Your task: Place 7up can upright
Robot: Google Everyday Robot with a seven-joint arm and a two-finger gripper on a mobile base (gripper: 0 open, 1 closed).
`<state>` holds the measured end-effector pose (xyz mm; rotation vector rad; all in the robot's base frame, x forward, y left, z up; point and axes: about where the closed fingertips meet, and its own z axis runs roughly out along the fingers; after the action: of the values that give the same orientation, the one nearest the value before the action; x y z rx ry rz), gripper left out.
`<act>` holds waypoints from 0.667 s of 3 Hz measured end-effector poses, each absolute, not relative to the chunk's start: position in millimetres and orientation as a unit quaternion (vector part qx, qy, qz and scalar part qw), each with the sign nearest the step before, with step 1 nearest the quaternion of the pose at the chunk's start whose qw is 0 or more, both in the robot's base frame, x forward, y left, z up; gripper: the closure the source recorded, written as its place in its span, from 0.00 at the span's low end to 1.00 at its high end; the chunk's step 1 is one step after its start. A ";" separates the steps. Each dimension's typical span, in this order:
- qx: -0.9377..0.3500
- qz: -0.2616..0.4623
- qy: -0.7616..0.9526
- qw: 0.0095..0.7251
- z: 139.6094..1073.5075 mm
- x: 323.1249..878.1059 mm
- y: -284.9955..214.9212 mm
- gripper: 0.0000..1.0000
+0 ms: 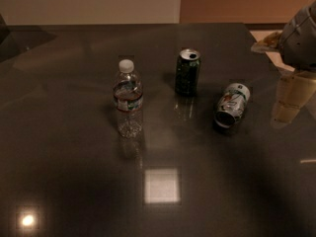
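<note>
The 7up can is silver-white with green and red markings. It lies on its side on the dark table, right of centre, with its open end toward me. My gripper hangs at the right edge of the camera view, just right of the can and apart from it. It holds nothing that I can see. Part of the arm shows above it.
A dark green can stands upright just left of and behind the 7up can. A clear water bottle with a white cap stands upright further left. The table's far edge meets a wall, and its right edge runs behind the gripper.
</note>
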<state>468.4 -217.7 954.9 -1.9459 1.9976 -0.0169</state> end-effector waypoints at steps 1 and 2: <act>-0.743 -0.003 0.646 0.173 936.3 487.5 -212.2 0.00; -0.790 -0.002 0.593 0.159 920.4 505.4 -208.7 0.00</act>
<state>505.4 -208.7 920.4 -2.2568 1.6940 -0.0056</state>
